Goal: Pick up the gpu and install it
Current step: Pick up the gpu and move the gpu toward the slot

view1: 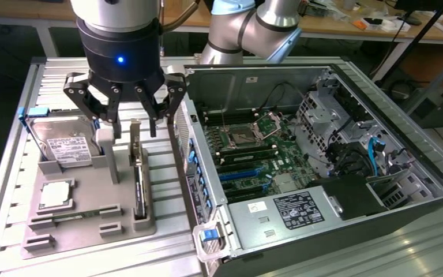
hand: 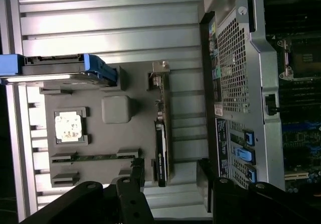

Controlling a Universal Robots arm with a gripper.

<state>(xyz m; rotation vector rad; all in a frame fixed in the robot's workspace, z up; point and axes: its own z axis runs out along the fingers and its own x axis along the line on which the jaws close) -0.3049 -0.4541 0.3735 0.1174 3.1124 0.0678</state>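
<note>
The gpu (view1: pixel 138 173) stands on its edge in a slot of the grey holder tray (view1: pixel 90 231), its silver bracket at the far end. In the wrist view the gpu (hand: pixel 163 128) is a thin strip with a black cooler. My gripper (view1: pixel 131 118) hangs open just above the card's bracket end, its dark fingers spread to either side and nothing between them. Seen from the wrist, the gripper (hand: pixel 169 176) has its fingertips (hand: pixel 135 174) standing apart on both sides of the card's line. The open computer case (view1: pixel 314 161) lies at the exterior view's right.
A silver hard drive (view1: pixel 67 147) with a white label stands in the tray beside the gpu. A small square CPU chip (view1: pixel 56 195) lies nearer the front. A memory stick (hand: pixel 95 157) rests in the tray. The case wall (view1: pixel 198 173) rises close to the card.
</note>
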